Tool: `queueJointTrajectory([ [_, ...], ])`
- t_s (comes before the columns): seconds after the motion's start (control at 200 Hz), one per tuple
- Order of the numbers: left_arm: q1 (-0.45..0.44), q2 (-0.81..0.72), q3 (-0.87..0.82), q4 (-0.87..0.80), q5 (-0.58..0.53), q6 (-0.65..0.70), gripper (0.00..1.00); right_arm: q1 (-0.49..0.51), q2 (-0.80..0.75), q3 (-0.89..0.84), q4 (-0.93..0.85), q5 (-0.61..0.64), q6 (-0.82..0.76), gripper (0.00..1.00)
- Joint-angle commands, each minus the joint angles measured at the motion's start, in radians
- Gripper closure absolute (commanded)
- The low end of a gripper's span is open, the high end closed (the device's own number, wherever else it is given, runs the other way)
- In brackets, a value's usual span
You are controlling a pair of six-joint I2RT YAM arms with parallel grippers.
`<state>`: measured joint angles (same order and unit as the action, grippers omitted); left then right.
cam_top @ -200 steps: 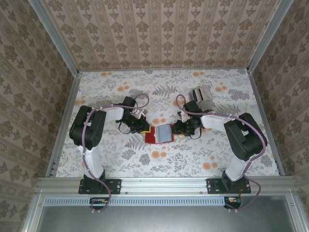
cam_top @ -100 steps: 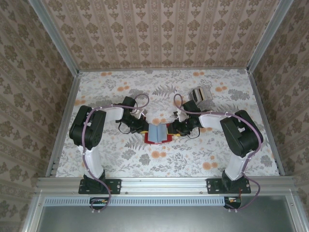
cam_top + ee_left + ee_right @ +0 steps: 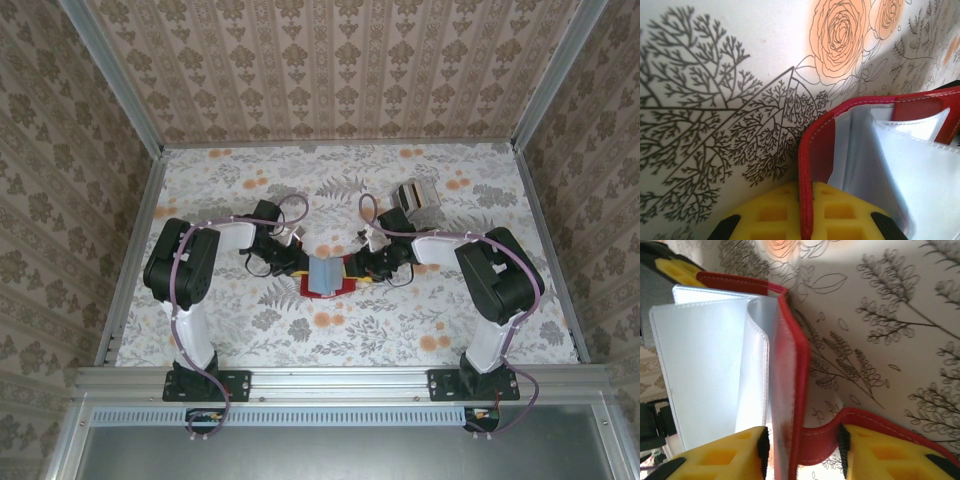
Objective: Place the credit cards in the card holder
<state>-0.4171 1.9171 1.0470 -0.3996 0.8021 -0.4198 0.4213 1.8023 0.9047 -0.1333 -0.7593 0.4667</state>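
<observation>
Seen from above, the red holder (image 3: 325, 277) lies open on the flowered counter (image 3: 230, 170), directly between the two pincers and partly covered by both. The left pincer (image 3: 298, 265) meets its left edge and the right pincer (image 3: 358, 268) meets its right edge. Their fingertips are too small there to make out.

In the left wrist view, the left pincer (image 3: 806, 212) is clamped narrow on the holder's red cover edge. The edge runs straight up between the two yellow pads (image 3: 770, 215), which are cut off at the bottom. To the right of that pincer, pale translucent sleeves (image 3: 890, 165) fan out inside the cover.

In the right wrist view, the right pincer (image 3: 802, 455) has its jaws partway apart, astride the other red cover. A curved red tab (image 3: 822, 437) lies against its right pad. It is unclear whether the jaws press the cover. The sleeves (image 3: 705, 370) stand to the left of this pincer. They are milky, so it is hard to say whether any card is inside.

A clear striped box (image 3: 418, 197) sits beyond the right pincer, well apart.
</observation>
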Motion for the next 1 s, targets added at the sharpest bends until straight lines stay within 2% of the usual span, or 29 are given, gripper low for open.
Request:
queueJointTrajectory([
  [0.0, 0.004, -0.041, 0.019, -0.007, 0.038, -0.036, 1.0, 0.001, -0.01, -0.02, 0.105, -0.178, 0.015, 0.49],
  [0.045, 0.002, -0.041, 0.021, 0.01, 0.044, -0.056, 1.0, 0.006, -0.012, -0.016, 0.121, -0.224, 0.022, 0.41],
  [0.135, 0.0, -0.032, 0.028, 0.049, 0.067, -0.106, 1.0, 0.016, -0.029, -0.009, 0.113, -0.237, 0.003, 0.27],
  [0.215, 0.0, -0.03, 0.045, 0.051, 0.07, -0.133, 1.0, 0.025, -0.026, 0.007, 0.103, -0.234, 0.002, 0.22],
  [0.33, -0.005, -0.045, 0.071, 0.062, 0.079, -0.193, 1.0, 0.035, -0.028, 0.02, 0.094, -0.215, 0.005, 0.21],
  [0.63, -0.033, -0.07, 0.152, -0.106, 0.007, -0.181, 1.0, 0.052, -0.009, 0.067, 0.014, -0.171, -0.001, 0.19],
  [0.835, -0.032, -0.018, 0.166, -0.124, 0.078, -0.203, 1.0, 0.057, 0.003, 0.093, -0.012, -0.088, 0.011, 0.17],
  [0.865, -0.065, -0.013, 0.171, -0.13, 0.083, -0.203, 1.0, 0.057, 0.009, 0.096, -0.012, -0.085, 0.014, 0.17],
  [0.995, -0.074, -0.005, 0.183, -0.145, 0.104, -0.207, 1.0, 0.057, 0.039, 0.118, -0.018, -0.072, 0.029, 0.18],
])
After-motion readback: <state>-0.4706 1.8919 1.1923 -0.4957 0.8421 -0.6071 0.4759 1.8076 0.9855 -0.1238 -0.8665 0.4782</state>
